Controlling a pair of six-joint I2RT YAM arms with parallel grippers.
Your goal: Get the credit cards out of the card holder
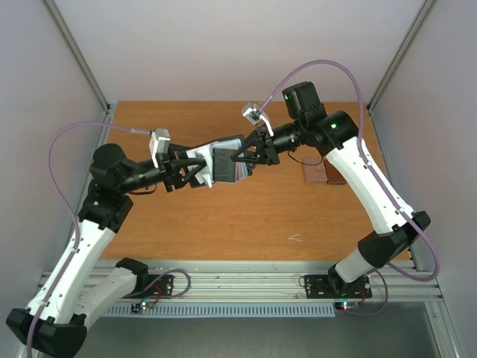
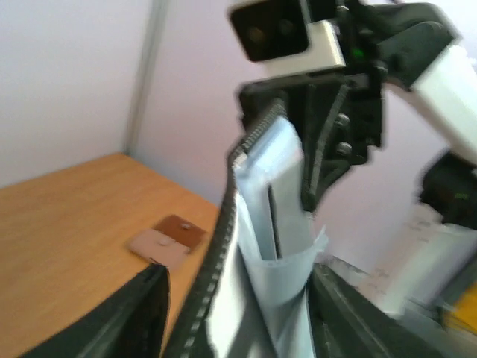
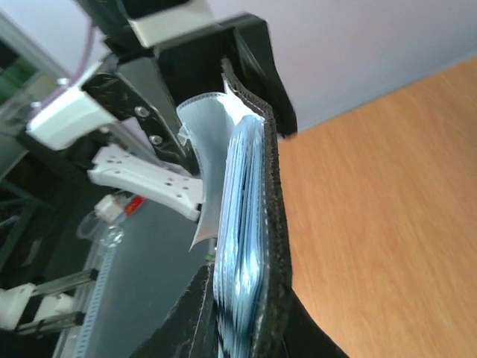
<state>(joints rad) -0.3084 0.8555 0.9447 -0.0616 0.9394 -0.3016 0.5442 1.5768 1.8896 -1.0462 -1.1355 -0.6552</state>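
The card holder (image 1: 223, 160) hangs in the air over the middle of the table, between my two grippers. Its black stitched outside and pale blue-grey pockets (image 2: 261, 194) stand edge-on in the left wrist view. My right gripper (image 1: 240, 158) is shut on the holder (image 3: 253, 186), a finger pressed against each side. My left gripper (image 1: 211, 167) stands open around the holder's other end, and table wood shows between its left finger (image 2: 141, 313) and the stitched edge. Bright blue card edges (image 3: 242, 246) are stacked inside the holder, and no credit card is out of it.
A brown two-tone wallet-like piece (image 1: 324, 173) lies flat on the wooden table (image 1: 246, 224) at the right, under the right arm; it also appears in the left wrist view (image 2: 165, 240). Walls close in the table at the back and both sides.
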